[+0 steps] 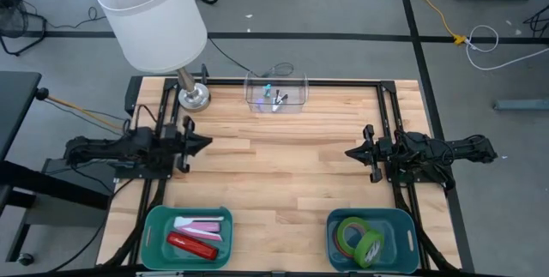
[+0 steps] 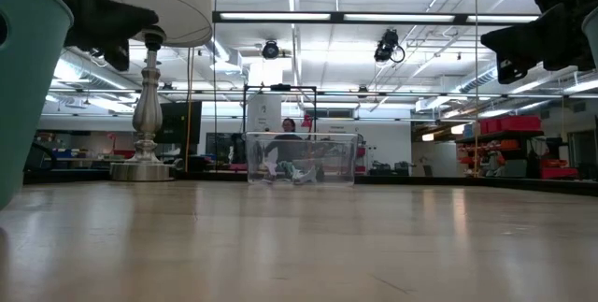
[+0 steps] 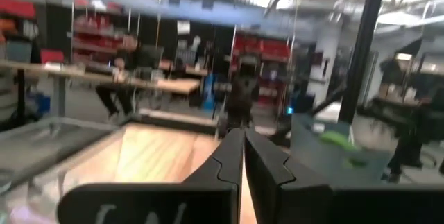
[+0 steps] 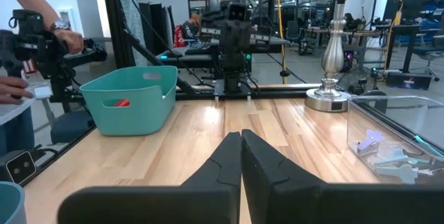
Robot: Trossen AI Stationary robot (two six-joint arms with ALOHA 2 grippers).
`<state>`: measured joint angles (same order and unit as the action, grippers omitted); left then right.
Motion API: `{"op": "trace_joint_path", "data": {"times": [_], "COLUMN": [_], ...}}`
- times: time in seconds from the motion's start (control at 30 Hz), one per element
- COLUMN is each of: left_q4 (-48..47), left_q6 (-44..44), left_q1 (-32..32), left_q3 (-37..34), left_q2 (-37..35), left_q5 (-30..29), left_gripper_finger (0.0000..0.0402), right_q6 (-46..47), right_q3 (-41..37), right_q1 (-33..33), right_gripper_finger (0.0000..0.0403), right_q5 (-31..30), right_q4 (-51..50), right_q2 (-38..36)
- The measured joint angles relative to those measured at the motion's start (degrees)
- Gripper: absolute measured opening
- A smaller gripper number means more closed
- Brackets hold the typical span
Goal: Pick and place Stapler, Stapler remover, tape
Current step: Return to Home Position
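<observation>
Two green tape rings (image 1: 358, 237) lie in the teal bin at the table's near right (image 1: 408, 225); a red-pink ring shows under them. A red stapler (image 1: 192, 244) and a pink packet (image 1: 199, 224) lie in the teal bin at the near left (image 1: 158, 219). A clear box (image 1: 276, 94) at the far edge holds small purple, teal and white pieces. My left gripper (image 1: 206, 142) hovers shut over the table's left side, pointing right. My right gripper (image 1: 350, 152) hovers shut over the right side, pointing left. Both are far from the bins.
A lamp with a white shade (image 1: 153, 13) stands on a silver base (image 1: 194, 97) at the far left corner. The bare wooden top (image 1: 279, 165) stretches between the grippers. People sit and stand beyond the table; a hand (image 4: 66, 40) shows in the right wrist view.
</observation>
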<state>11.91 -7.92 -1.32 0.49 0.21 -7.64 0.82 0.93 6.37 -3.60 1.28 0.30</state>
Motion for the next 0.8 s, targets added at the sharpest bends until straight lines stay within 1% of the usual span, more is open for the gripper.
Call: {"op": "trace_joint_path", "data": {"times": [0.13,0.3,0.6,0.8], "left_q4": [-5.34,-9.07,-10.14,-9.38], "left_q6": [0.02,-0.23,1.55,1.14], "left_q1": [-0.02,-0.02,-0.02,-0.02], "left_q3": [-0.02,-0.02,0.0,-0.07], "left_q2": [0.0,0.0,0.01,0.04], "left_q5": [-0.02,0.0,0.83,0.83], "left_gripper_finger": [0.0018,0.0018,0.0018,0.0018], "right_q6": [-0.02,-0.02,-0.04,-0.2], "right_q3": [0.0,0.0,0.0,0.0], "right_q1": [0.0,-0.01,-0.01,-0.02], "right_gripper_finger": [0.0015,0.0015,0.0015,0.0015], "right_q5": [0.0,0.0,0.0,0.0], "right_q4": [0.0,0.0,0.0,0.0], "right_q2": [0.0,0.0,0.0,0.0]}}
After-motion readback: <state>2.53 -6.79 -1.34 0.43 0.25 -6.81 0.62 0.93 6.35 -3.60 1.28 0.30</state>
